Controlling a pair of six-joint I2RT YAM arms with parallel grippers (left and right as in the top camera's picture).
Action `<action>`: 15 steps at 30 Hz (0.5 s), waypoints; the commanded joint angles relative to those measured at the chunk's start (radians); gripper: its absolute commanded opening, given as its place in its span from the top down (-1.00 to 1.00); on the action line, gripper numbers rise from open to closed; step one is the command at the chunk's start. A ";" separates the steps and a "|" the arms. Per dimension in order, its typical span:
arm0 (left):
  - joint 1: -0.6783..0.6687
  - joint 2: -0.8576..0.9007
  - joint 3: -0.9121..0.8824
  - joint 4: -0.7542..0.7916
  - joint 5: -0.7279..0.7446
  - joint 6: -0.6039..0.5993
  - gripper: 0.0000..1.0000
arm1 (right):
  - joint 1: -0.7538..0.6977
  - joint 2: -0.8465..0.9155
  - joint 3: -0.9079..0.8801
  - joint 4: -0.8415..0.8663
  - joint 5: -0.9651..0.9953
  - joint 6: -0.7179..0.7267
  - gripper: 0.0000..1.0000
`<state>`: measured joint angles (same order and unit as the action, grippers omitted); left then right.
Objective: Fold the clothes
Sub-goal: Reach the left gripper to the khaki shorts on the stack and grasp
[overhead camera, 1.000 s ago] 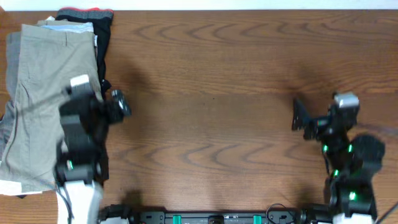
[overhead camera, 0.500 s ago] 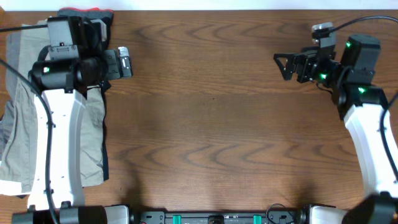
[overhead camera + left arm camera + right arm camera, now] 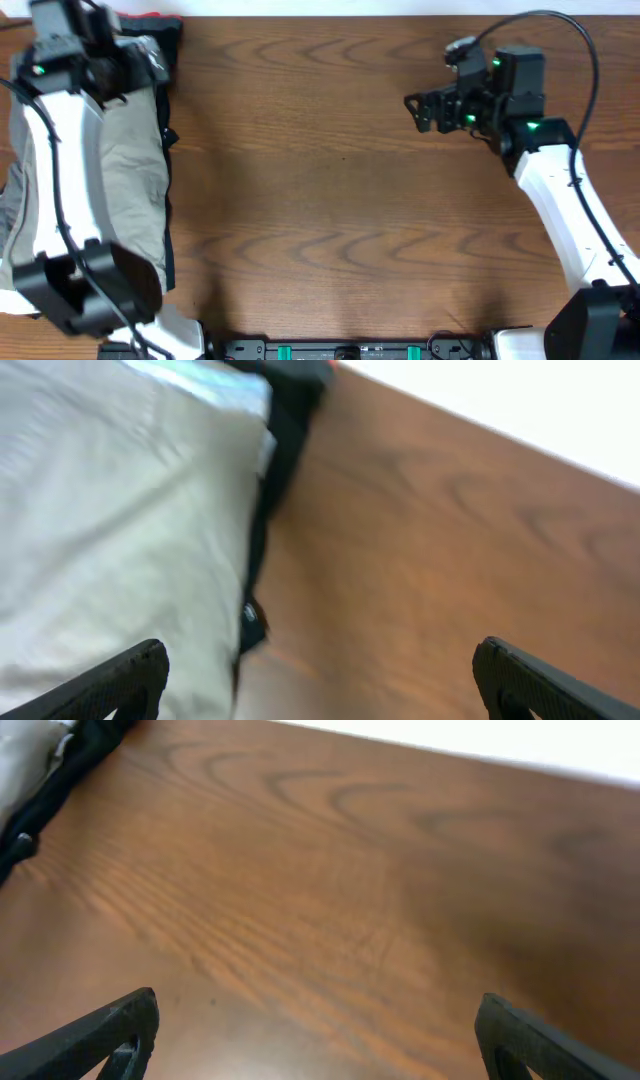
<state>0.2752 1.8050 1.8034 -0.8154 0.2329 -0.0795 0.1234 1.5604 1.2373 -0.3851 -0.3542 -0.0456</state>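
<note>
Left hand (image 3: 318, 685) wide open over shorts (image 3: 128, 180) at desk (image 3: 330, 220) left edge, right hand (image 3: 422, 110) wide open above desk, well apart

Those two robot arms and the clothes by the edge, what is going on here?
Two robot arms are set to fold clothes, and neither is holding anything. The left arm reaches over the khaki shorts, which lie rumpled and not yet folded at one end of the table. The left fingers are spread open above the edge of the shorts. A black garment shows from underneath. The right fingers hang open over bare wood.
</note>
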 commanded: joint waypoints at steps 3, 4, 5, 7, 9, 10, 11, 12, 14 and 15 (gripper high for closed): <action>0.052 0.140 0.128 0.018 -0.065 -0.016 -0.96 | 0.032 0.000 0.021 -0.016 0.114 -0.023 -0.98; 0.059 0.159 0.129 0.042 -0.110 -0.016 -0.96 | 0.034 0.002 0.021 -0.027 0.114 -0.023 -0.99; 0.066 0.176 0.129 0.068 -0.167 -0.016 -0.96 | 0.035 0.005 0.021 -0.040 0.114 -0.023 -0.99; 0.078 0.211 0.129 0.124 -0.317 -0.002 -0.96 | 0.035 0.015 0.021 -0.066 0.111 -0.023 -0.99; 0.094 0.244 0.129 0.180 -0.435 0.032 -0.96 | 0.035 0.031 0.021 -0.097 0.111 -0.023 -0.99; 0.101 0.255 0.129 0.198 -0.451 0.055 -0.96 | 0.035 0.040 0.021 -0.110 0.111 -0.023 -0.99; 0.111 0.269 0.129 0.218 -0.455 0.081 -0.98 | 0.035 0.049 0.021 -0.127 0.112 -0.023 -0.99; 0.122 0.282 0.129 0.235 -0.454 0.087 -0.99 | 0.035 0.060 0.021 -0.140 0.113 -0.023 -0.99; 0.140 0.304 0.129 0.262 -0.443 0.087 -1.00 | 0.035 0.082 0.021 -0.158 0.112 -0.023 -0.99; 0.149 0.319 0.129 0.281 -0.430 0.087 -1.00 | 0.035 0.093 0.021 -0.162 0.112 -0.023 -0.99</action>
<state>0.3954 2.0987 1.9137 -0.5632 -0.1390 -0.0254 0.1520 1.6245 1.2446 -0.5388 -0.2516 -0.0566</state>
